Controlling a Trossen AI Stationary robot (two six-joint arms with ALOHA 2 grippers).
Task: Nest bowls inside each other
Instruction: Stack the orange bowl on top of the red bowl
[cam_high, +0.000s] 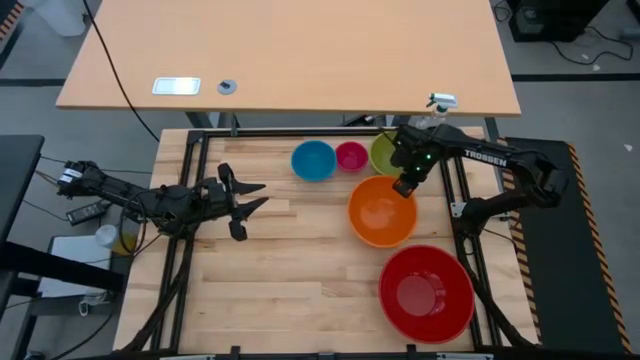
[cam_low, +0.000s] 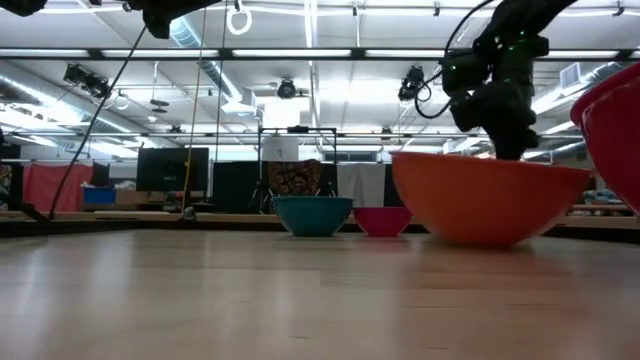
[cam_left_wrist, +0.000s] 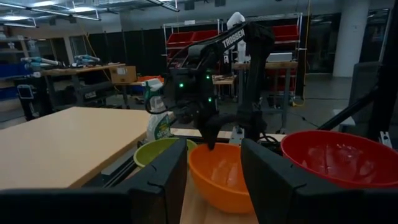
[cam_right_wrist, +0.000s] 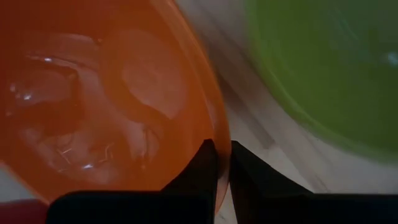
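The orange bowl (cam_high: 380, 212) sits right of centre, with my right gripper (cam_high: 405, 187) shut on its far right rim. The red bowl (cam_high: 427, 293) stands on its base at the near right. Along the far side the blue bowl (cam_high: 313, 160), the pink bowl (cam_high: 351, 156) and the lime green bowl (cam_high: 385, 152) stand in a row, the green one partly under my right arm. My left gripper (cam_high: 262, 195) hovers open at the left, pointing toward the bowls with nothing between its fingers. My right gripper pinches the orange bowl's rim (cam_right_wrist: 219, 134) on its far right side, one finger (cam_right_wrist: 202, 171) inside the bowl and one (cam_right_wrist: 252, 177) outside. The fingers come from above, pointing steeply down. In the low view the bowl's underside (cam_low: 480, 240) lies at the tabletop; I cannot tell whether it is lifted.
A green spray bottle (cam_left_wrist: 160, 115) stands beyond the lime green bowl at the far right. A second, lighter table (cam_high: 290, 60) lies past the far edge. Bare wood (cam_high: 290, 280) stretches over the near left and middle of the table.
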